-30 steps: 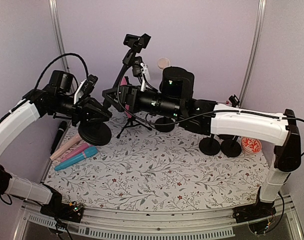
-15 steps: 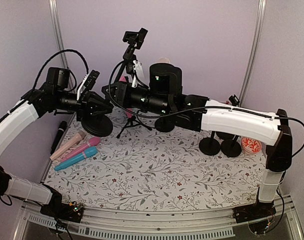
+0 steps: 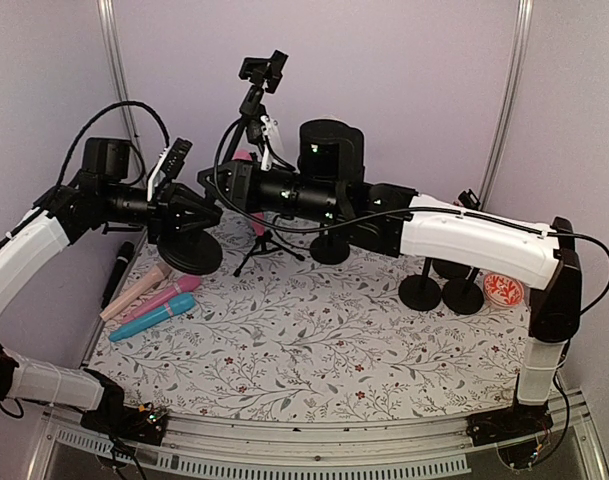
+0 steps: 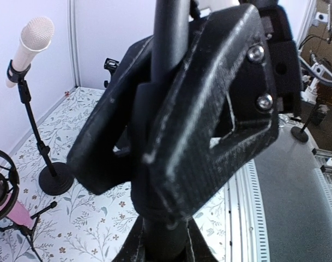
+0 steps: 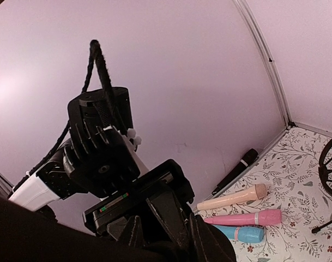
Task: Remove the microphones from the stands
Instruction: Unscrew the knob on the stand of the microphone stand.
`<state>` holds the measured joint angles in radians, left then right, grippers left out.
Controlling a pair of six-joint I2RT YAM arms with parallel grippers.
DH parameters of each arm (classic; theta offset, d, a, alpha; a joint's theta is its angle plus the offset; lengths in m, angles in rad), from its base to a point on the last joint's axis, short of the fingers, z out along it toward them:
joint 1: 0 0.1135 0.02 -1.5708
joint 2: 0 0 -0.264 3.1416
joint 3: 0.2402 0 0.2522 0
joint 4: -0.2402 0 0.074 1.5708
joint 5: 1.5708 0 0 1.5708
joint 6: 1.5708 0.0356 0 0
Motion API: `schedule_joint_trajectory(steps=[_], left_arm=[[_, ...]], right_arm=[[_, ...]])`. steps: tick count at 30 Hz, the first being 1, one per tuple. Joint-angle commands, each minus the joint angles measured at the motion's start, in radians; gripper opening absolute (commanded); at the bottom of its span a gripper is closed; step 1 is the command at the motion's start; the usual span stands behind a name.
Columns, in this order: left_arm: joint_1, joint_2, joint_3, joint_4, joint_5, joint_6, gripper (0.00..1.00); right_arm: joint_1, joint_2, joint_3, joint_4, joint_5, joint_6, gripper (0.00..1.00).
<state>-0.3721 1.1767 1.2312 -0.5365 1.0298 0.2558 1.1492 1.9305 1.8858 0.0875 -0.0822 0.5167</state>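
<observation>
The left claw is clamped tight on the slim, smooth black pole of the stand. Its matte, faintly ribbed fingers press in from both sides, with no gap left.

Seen from above, the stand's flat round disc base hangs tilted below that claw, near the far-left corner of the counter (a cloth printed with small leaves and flowers). Whether the disc touches the cloth cannot be told.

The right claw reaches in from the right and meets the left claw just above it. In its wrist view the fingers flank a black wedge, but whether they grip it cannot be told. The microphone cannot be picked out: where the two claws meet on the stand, everything is black on black.

Along the left edge lie a beige microphone, a pink one, a glossy blue one and a black one.

Compared with a second ago:
- The disc base sits slightly nearer the far edge.
- The right arm has moved left and now covers the pale microphone head that showed behind it.
- The top clip of the stand has shifted left.
</observation>
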Motion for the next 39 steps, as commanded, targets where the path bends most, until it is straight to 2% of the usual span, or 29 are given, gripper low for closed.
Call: schedule_joint_trajectory(steps=[1,5,11,16,19,28,29,30,32,34,37,39], left_arm=[[-0.044,-0.023,-0.053,0.12,0.244,-0.196,0.0],[-0.075,-0.042,-0.118,0.257,0.391,-0.336,0.0],[-0.117,-0.045,-0.116,0.263,0.514,-0.36,0.0],[-0.131,-0.045,-0.121,0.263,0.567,-0.358,0.0],[-0.133,-0.045,-0.119,0.263,0.582,-0.352,0.0],[-0.143,-0.041,-0.115,0.263,0.599,-0.349,0.0],[-0.143,-0.04,-0.113,0.263,0.6,-0.35,0.0],[-0.143,-0.04,-0.11,0.263,0.598,-0.352,0.0],[-0.141,-0.04,-0.096,0.263,0.587,-0.355,0.0],[-0.133,-0.041,-0.073,0.264,0.566,-0.355,0.0],[-0.11,-0.045,-0.036,0.268,0.488,-0.351,0.0],[-0.088,-0.05,-0.024,0.267,0.447,-0.341,0.0]], right_arm=[[0.009,-0.045,-0.028,0.18,-0.248,-0.077,0.0],[0.007,-0.081,-0.09,0.303,-0.429,-0.082,0.0],[0.001,-0.06,-0.075,0.465,-0.716,-0.04,0.0],[0.001,0.013,-0.015,0.639,-0.91,0.09,0.0],[0.0,0.055,0.043,0.685,-0.974,0.167,0.0],[0.001,0.09,0.103,0.701,-1.022,0.205,0.0],[0.0,0.088,0.098,0.695,-1.011,0.203,0.09],[-0.002,0.08,0.084,0.683,-0.987,0.199,0.28],[-0.011,0.048,0.033,0.626,-0.889,0.174,0.6],[-0.017,-0.019,-0.026,0.5,-0.72,0.08,0.81],[-0.017,-0.099,-0.12,0.339,-0.417,-0.024,0.95],[-0.015,-0.143,-0.173,0.248,-0.238,-0.049,0.96]])
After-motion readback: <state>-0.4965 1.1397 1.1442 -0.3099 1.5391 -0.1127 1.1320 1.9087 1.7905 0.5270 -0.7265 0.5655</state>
